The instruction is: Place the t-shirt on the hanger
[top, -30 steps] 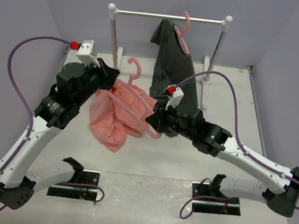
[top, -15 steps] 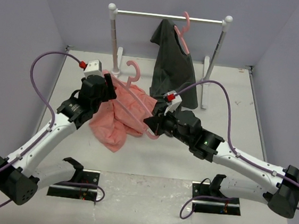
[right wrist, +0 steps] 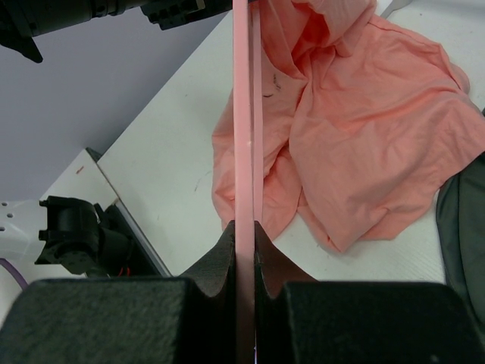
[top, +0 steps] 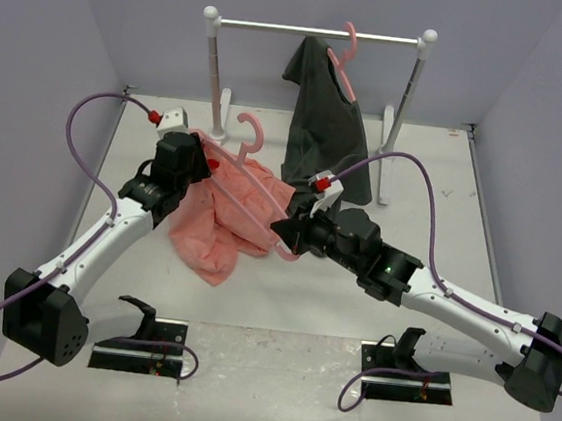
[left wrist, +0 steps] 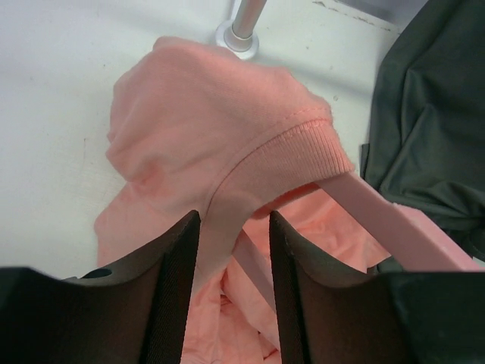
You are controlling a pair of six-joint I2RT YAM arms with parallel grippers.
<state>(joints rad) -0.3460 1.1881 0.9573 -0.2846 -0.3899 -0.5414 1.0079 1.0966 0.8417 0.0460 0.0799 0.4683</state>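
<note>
I count two arms, two shirts, two hangers and one rail on the white table (top: 281,301).

On the left, my left gripper (left wrist: 235,216) is closing its fingers on a fold of the salmon-pink cotton t-shirt (top: 214,229), just below the ribbed collar. This corner of the shirt is held up while the rest lies crumpled on the table between the arms.

The thin pink plastic triangular hanger (right wrist: 242,114) slants across the shirt, its curled hook pointing toward the rail. Only the left wrist camera shows one hanger arm coming out from under the collar.

At the centre, my right gripper (right wrist: 242,227) has its fingers pressed onto the hanger's straight bar. The right wrist camera sees that bar edge-on, and from overhead the grip itself is hidden by the wrist.

Behind and to the right hangs the dark grey shirt (top: 325,125) on a second pink plastic hanger (top: 351,45), hooked over the metal rail with two white posts (top: 320,32). Only the overhead camera shows that rail. The left wrist camera catches just one post foot and the grey cloth.
</note>
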